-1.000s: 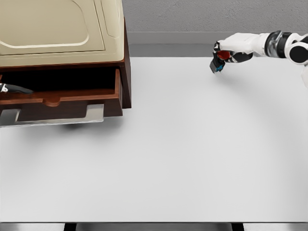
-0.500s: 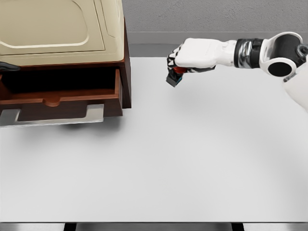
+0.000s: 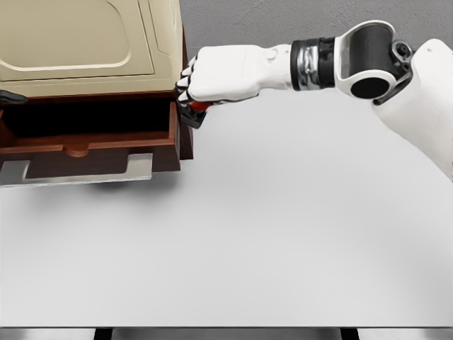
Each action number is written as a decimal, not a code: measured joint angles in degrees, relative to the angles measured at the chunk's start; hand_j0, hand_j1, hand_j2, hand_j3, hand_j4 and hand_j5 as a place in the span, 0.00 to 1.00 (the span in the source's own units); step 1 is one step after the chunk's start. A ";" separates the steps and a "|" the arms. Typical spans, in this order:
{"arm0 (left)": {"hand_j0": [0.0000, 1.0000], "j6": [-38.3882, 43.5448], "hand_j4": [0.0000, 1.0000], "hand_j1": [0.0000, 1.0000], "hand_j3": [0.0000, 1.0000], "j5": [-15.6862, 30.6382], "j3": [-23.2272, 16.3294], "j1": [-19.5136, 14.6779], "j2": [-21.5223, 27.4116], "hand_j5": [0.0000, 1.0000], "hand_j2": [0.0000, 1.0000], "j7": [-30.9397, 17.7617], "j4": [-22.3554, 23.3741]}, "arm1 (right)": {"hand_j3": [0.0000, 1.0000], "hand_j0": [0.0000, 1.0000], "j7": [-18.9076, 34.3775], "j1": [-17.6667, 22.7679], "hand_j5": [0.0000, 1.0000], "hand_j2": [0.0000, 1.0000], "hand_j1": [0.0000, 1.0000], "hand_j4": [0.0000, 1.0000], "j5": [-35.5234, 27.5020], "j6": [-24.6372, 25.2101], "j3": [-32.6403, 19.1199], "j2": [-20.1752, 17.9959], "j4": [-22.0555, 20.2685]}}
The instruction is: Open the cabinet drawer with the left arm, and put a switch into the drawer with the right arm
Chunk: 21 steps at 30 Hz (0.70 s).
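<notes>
**Switch carried to the cabinet's right edge, drawer standing open**

The cabinet (image 3: 92, 85) sits at the far left of the white bench (image 3: 248, 234), a cream top over dark wood sides. Its drawer (image 3: 85, 145) is pulled out toward the camera, with a pale metal handle (image 3: 78, 170) along the front. The inside of the drawer is in deep shadow; nothing can be made out lying in it.

The right hand (image 3: 195, 88) reaches in from the right on a long white arm, fingers curled tight around the switch (image 3: 195, 112), a small dark block with a red part showing just under the knuckles. The switch hangs below the hand, right against the cabinet's right side wall at the level of the drawer opening, outside the drawer and clear of the bench.

At the far left edge, a small dark tip (image 3: 10, 97) shows by the cabinet front; it looks like part of the left hand, but whether its fingers are open or closed cannot be told.

Compared with half a second ago, the right hand has travelled leftward across the bench from about the middle of the view to the cabinet's corner, and more of the forearm and shoulder now show. The drawer has stayed at the same opening.
</notes>
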 measured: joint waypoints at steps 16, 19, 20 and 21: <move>1.00 0.00 1.00 1.00 1.00 -0.23 -0.12 -0.01 -0.12 1.00 1.00 0.00 0.05 | 0.40 0.40 -0.01 -5.71 0.40 0.40 0.40 0.40 -0.27 0.02 4.48 9.50 4.01; 1.00 0.00 1.00 1.00 1.00 -0.26 -0.12 -0.01 -0.14 1.00 1.00 0.00 0.04 | 0.39 0.39 -0.03 -6.86 0.39 0.39 0.39 0.39 -0.31 0.05 5.53 12.13 8.20; 1.00 -0.02 1.00 1.00 1.00 -0.36 -0.14 -0.04 -0.15 1.00 1.00 0.00 0.04 | 0.38 0.38 -0.04 -7.03 0.38 0.38 0.38 0.38 -0.31 0.06 5.74 12.88 10.06; 1.00 0.00 1.00 1.00 1.00 -0.31 -0.16 -0.01 -0.15 1.00 1.00 0.00 0.05 | 0.38 0.38 -0.04 -7.38 0.38 0.38 0.38 0.38 -0.23 0.05 5.88 13.58 11.97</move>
